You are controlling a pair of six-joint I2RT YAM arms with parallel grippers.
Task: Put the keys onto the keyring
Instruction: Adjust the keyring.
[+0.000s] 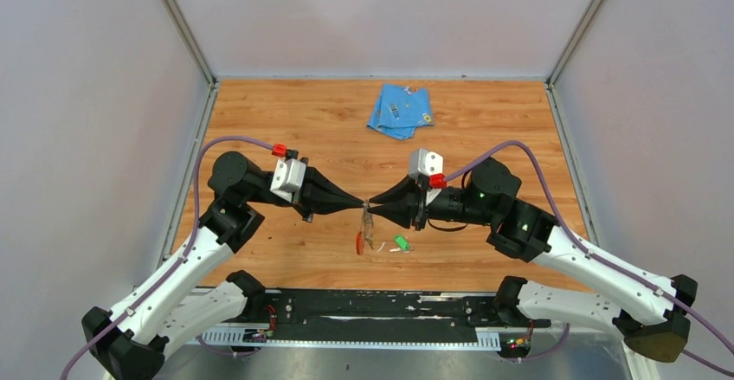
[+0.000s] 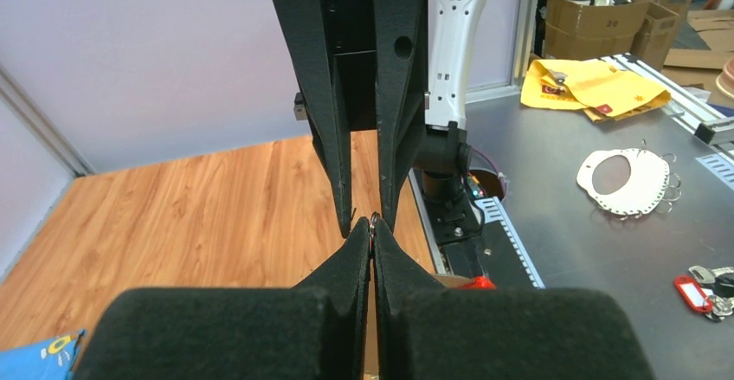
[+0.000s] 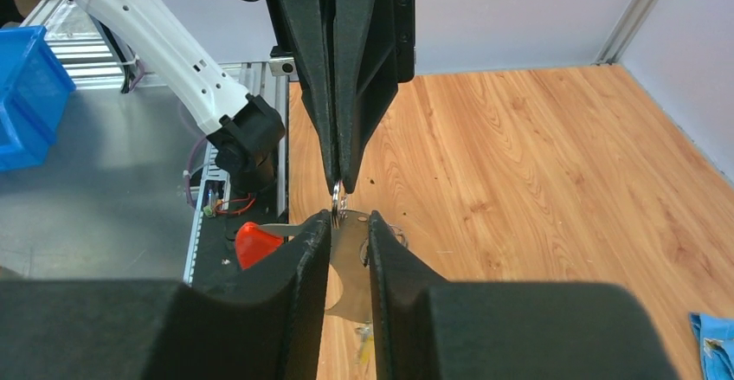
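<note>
Top external view is showing both arms meeting nose to nose above the middle of the wooden tabletop, a little toward its near edge. The left gripper is pinching, jaws together, the small wire loop at the top of the flat silvery-clear keyring with a red strip along its curved end. The keyring is hanging below that grip, clear of the wood as far as I can judge.

The right gripper is facing it with its jaws apart, straddling the upper part of the flat piece. The wrist views are not showing whether either right finger is touching it.

The tiny silver key with the green plastic head is lying on the tabletop just beside the hanging keyring, on its right and toward the near edge. A pale sliver between them is probably the yellow-headed key, though it is too small to tell. A folded blue cloth is lying well apart, near the far edge.

Judging from this, no key is sitting on the loop yet. The keyring is being presented, and picking up and threading both keys are remaining.
</note>
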